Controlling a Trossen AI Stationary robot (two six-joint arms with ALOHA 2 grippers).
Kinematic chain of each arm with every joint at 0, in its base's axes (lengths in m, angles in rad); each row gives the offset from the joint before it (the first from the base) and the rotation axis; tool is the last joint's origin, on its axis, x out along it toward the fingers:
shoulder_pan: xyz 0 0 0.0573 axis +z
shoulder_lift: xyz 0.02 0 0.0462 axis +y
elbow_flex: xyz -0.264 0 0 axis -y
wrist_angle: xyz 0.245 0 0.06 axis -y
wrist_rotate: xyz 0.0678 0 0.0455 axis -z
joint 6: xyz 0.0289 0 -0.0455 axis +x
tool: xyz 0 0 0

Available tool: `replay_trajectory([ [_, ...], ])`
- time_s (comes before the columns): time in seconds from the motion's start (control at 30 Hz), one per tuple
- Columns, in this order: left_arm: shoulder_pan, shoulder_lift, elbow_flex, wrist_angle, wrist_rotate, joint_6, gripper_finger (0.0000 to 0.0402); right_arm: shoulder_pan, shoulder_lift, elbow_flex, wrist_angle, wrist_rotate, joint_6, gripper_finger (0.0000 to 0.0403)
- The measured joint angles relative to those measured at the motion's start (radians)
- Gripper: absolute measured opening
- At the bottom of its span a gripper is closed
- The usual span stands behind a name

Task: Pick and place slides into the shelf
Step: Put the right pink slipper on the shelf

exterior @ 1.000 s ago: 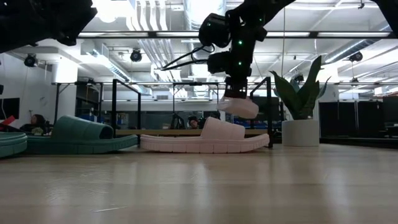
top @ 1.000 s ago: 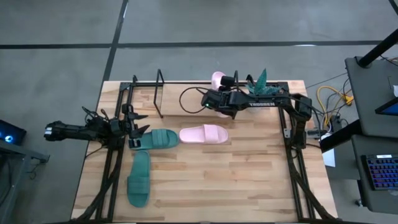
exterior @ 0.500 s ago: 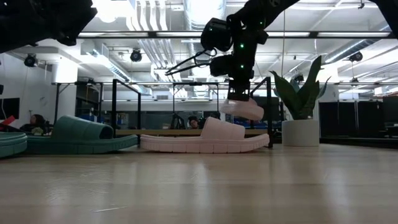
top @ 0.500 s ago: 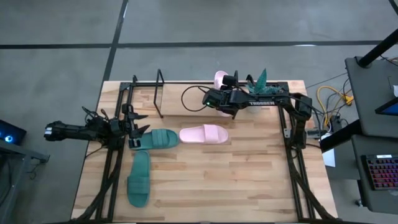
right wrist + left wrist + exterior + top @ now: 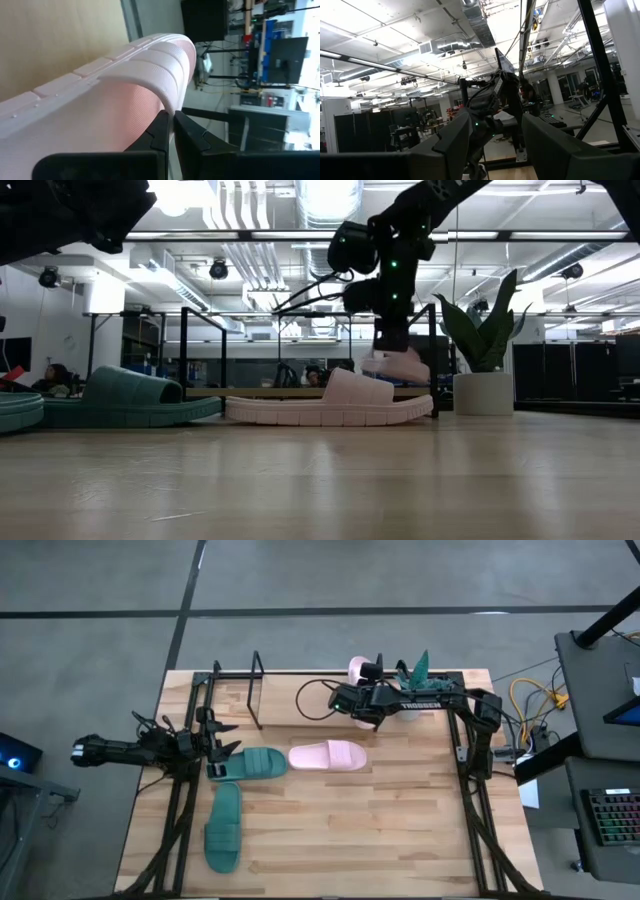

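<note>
One pale pink slide [image 5: 328,755] [image 5: 330,402] lies sole down mid-table. The second pink slide [image 5: 357,668] [image 5: 395,365] is in my right gripper [image 5: 356,700] [image 5: 171,131], which is shut on it near the far edge. A dark green slide [image 5: 250,762] [image 5: 120,398] lies left of the resting pink one, and another green slide [image 5: 223,828] lies nearer the front. My left gripper [image 5: 222,748] [image 5: 495,145] is open, raised by the first green slide's left end. The shelf [image 5: 257,690] stands at the middle of the far edge. My right gripper pinches the pink slide's strap at its curved edge [image 5: 167,102] between both fingers [image 5: 160,135]. The slide sits below the gripper, lifted clear of the table, above and beyond the resting pink slide.
A potted plant [image 5: 420,670] [image 5: 485,360] stands at the far edge just right of the held slide. Black arm frames [image 5: 470,755] run along both table sides. Bare wood [image 5: 360,830] fills the near right half of the table.
My right gripper has carried the pink slide a little toward the table's right edge and lowered it slightly, staying shut on it. The other slides and my left arm have kept still.
</note>
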Motion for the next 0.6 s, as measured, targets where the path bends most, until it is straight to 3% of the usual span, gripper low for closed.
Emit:
replay_trajectory([
  [0.17, 0.0, 0.0, 0.0, 0.0, 0.0, 0.0, 0.0168, -0.011, 0.0, 0.0, 0.049, -0.048, -0.014, 0.0013],
  [0.6, 0.0, 0.0, 0.0, 0.0, 0.0, 0.0, 0.0168, -0.013, 0.0, -0.007, 0.055, -0.043, -0.06, 0.0013],
])
